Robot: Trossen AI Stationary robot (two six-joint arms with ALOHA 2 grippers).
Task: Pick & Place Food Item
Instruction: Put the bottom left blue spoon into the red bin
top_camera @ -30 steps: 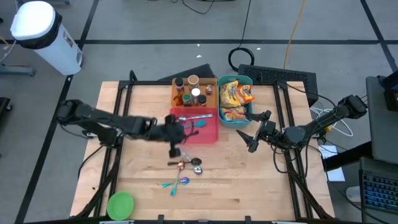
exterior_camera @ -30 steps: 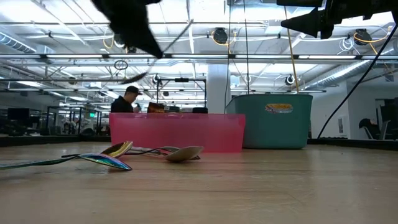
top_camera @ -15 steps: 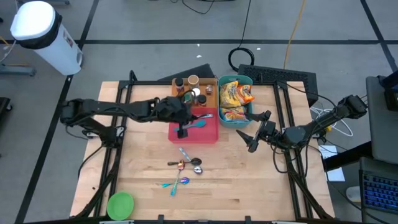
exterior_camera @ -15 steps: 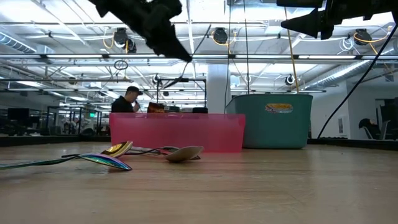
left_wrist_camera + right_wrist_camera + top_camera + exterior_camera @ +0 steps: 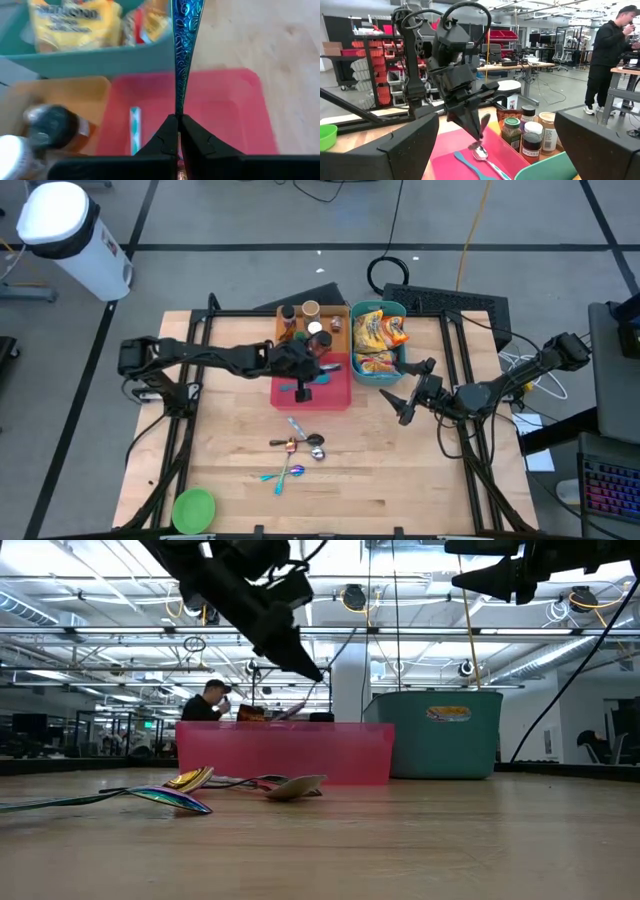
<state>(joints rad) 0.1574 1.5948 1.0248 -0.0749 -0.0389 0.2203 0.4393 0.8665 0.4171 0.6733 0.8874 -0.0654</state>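
Item: left gripper (image 5: 178, 122). I have its fingers pressed tight on the handle of a blue patterned spoon (image 5: 183, 45). Over the last second it has moved from above the near part of the pink tray (image 5: 340, 398) further in and slightly down; it now hangs over the tray's middle with the spoon pointing down into it.

Item: pink tray. It already holds a silver spoon (image 5: 481, 153) and a teal utensil (image 5: 318, 378).

Item: loose cutlery (image 5: 300, 450), near side of the table, a few spoons not yet collected.

Item: green bowl (image 5: 194, 508), near left corner.

Item: teal bin (image 5: 400, 370), right of the tray, holding snack packets (image 5: 374, 340). None is being handled; what I see is cutlery sorting.

Item: orange tray of jars (image 5: 310, 325), far side, behind the pink tray.

Item: right gripper (image 5: 407, 404), fingers spread wide and empty, parked right of the teal bin.

Judgement: the carry looks finished; I reckon a release into the tray comes next.
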